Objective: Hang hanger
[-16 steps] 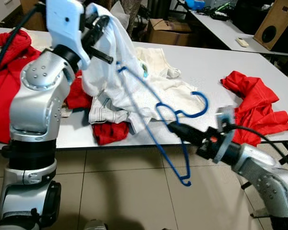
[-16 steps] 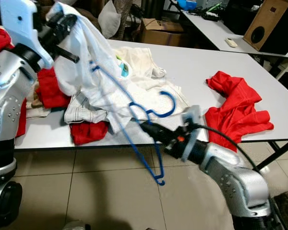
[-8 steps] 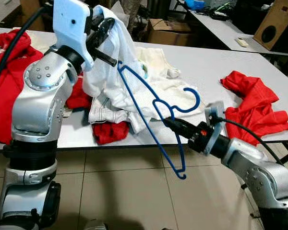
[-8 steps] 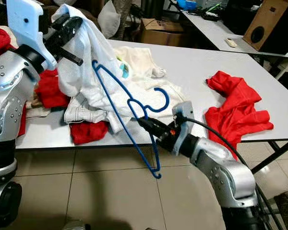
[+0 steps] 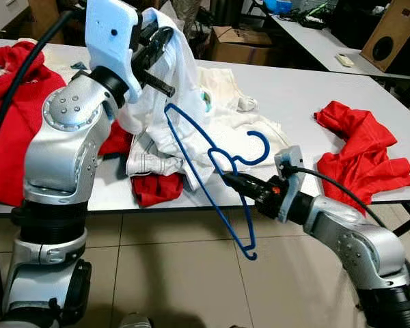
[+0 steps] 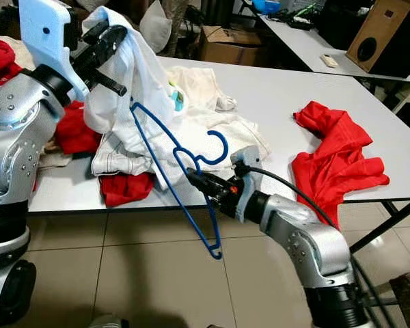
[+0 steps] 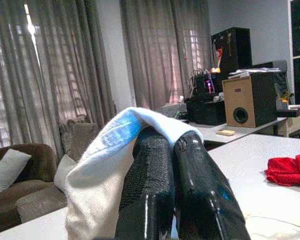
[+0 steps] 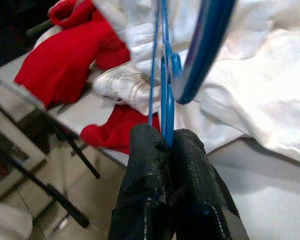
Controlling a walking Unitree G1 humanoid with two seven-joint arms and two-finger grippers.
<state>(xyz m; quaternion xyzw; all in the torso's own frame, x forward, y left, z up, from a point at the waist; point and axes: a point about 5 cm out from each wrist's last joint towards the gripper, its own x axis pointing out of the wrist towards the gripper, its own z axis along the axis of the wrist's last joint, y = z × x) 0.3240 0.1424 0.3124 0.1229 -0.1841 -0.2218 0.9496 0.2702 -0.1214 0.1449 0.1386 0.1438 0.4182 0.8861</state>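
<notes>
Two end effectors are at work as I watch: my right end effector [image 5: 227, 178] is clenched on the neck of the blue hanger [image 5: 212, 184], just below its hook, and my left end effector [image 5: 156, 49] is clamped on a fold of the white shirt [image 5: 174, 89], holding it up above the counter [image 5: 314, 89]. I see the hanger hanging tilted off the counter's front edge, its upper shoulder touching the lifted shirt and its lower corner out over the floor. Red clothes [image 5: 359, 154] lie on the counter to my right, and more white and red garments are piled under the raised shirt. I judge I am at the threading step, working the hanger into the shirt. Next I should steer the upper shoulder into the shirt's opening while the left arm holds the cloth spread, without snagging.
</notes>
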